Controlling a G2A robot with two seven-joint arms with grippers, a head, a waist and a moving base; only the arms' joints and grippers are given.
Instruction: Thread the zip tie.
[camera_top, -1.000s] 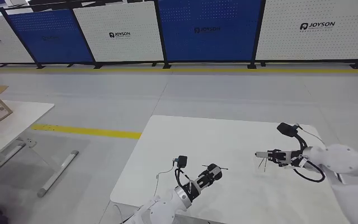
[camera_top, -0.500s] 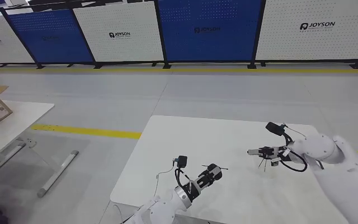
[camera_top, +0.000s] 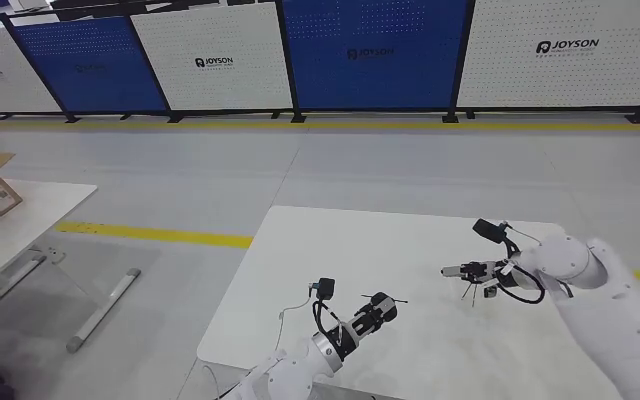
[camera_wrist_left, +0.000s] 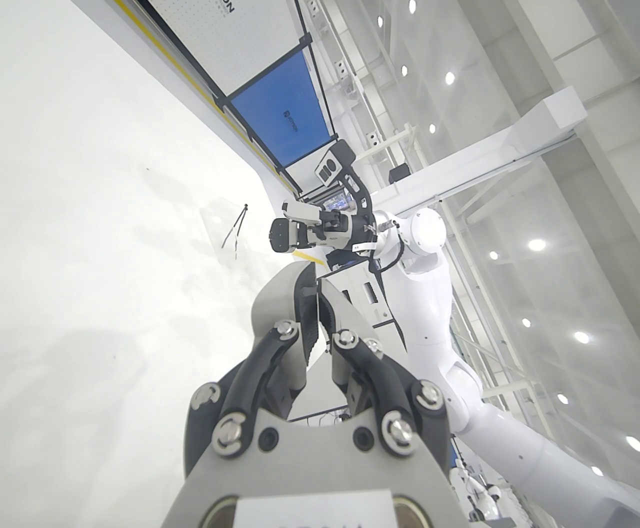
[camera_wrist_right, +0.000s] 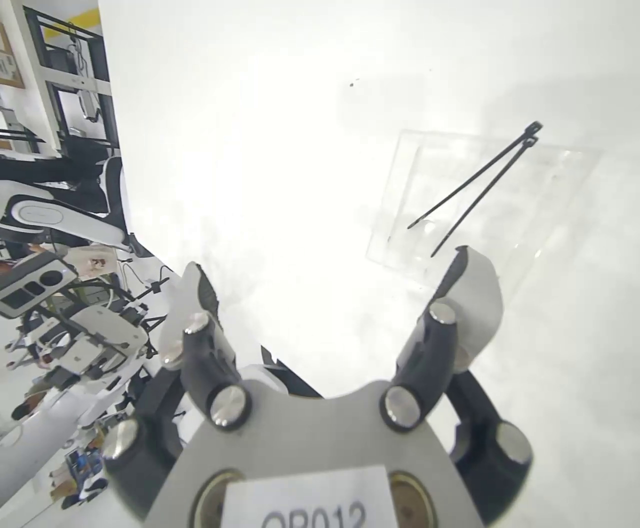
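A rectangular white table (camera_top: 330, 250) bears everything. The right gripper (camera_wrist_right: 332, 267) hangs above it, jaws spread wide. The left gripper (camera_wrist_left: 316, 295), at its 8 o'clock, is pinched narrow. Two thin black zip ties (camera_wrist_right: 475, 180) lie on a clear plastic sheet (camera_wrist_right: 550, 200), at the right gripper's 5 o'clock in the top view.

Items I log:
- 2 zip ties (camera_wrist_right: 475, 180): thin black plastic, smooth.
- Clear sheet (camera_wrist_right: 550, 200): transparent plastic, glossy.
- Table (camera_wrist_right: 275, 150): matt white, smooth.
- Right gripper (camera_wrist_right: 331, 264) and left gripper (camera_wrist_left: 314, 280): brushed grey metal plates, shiny screws, black ribbed pads (camera_wrist_left: 307, 310).
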